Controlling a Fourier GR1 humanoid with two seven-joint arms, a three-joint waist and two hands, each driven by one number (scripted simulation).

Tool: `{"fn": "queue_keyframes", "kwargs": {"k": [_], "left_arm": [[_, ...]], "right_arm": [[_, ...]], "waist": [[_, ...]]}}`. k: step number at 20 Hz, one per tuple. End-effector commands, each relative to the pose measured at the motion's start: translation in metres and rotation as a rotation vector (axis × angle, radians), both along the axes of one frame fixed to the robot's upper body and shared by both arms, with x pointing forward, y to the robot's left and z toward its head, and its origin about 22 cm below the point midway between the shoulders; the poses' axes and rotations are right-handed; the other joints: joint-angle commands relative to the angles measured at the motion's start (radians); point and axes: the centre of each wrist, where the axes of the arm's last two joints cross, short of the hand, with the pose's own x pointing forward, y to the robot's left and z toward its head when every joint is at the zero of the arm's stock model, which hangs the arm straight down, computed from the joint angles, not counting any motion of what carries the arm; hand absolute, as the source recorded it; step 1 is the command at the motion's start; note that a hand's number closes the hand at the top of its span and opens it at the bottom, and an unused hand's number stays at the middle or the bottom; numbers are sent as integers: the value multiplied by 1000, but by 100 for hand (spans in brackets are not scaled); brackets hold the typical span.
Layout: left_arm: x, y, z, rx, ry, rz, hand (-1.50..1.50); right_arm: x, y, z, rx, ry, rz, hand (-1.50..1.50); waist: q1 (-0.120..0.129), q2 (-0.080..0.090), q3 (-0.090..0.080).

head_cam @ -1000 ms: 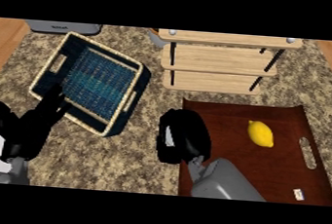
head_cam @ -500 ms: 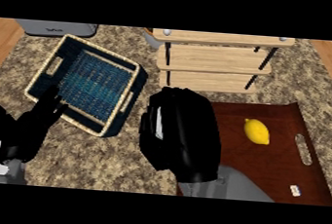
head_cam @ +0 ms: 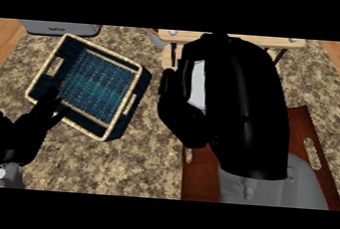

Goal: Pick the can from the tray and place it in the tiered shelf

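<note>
My right hand [head_cam: 232, 106], black and held high above the speckled brown stone table [head_cam: 148, 157], fills the middle of the head view. Its fingers [head_cam: 175, 99] are curled in towards the palm and clamped on the pale can [head_cam: 198, 83]. Only a narrow upright strip of the can shows, between the fingers and the palm. The can is off the dark brown wooden tray [head_cam: 200, 178] and is carried in my hand, in front of the light wooden tiered shelf [head_cam: 281, 43] at the far edge of the table. I cannot tell how near the can is to the shelf. The hand and its grey forearm hide most of both the shelf and the tray. One slotted handle of the tray shows at the right.

To the left, a rectangular woven basket with a tan rim and blue lining [head_cam: 132, 96] sits at an angle on the table, well apart from the tray. Beyond it, at the table's far left edge, lies a flat grey object [head_cam: 57, 27]. My left hand [head_cam: 20, 136] rests at the lower left, just this side of the basket, its fingers straight, apart and pointing up, holding nothing.
</note>
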Motion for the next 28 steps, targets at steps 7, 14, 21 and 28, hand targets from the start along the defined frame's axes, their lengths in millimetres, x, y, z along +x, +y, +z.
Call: {"fn": "queue_keyframes", "kwargs": {"k": [7,14,21,28], "left_arm": [[-13,-8,-31,-30,176,8,0],[-2,-7,-35,-17,178,-11,0],[-13,-19,-37,-4,162,-13,0],[2,-5,-23,-27,165,-9,0]], "right_arm": [[50,-42,74,53,36,-165,150],[84,-50,96,-8,69,-125,150],[127,-92,84,-91,116,-119,150],[153,-86,56,-113,100,-129,150]], "waist": [[19,21,-19],[19,26,-21],[33,28,-19],[33,29,-19]]}}
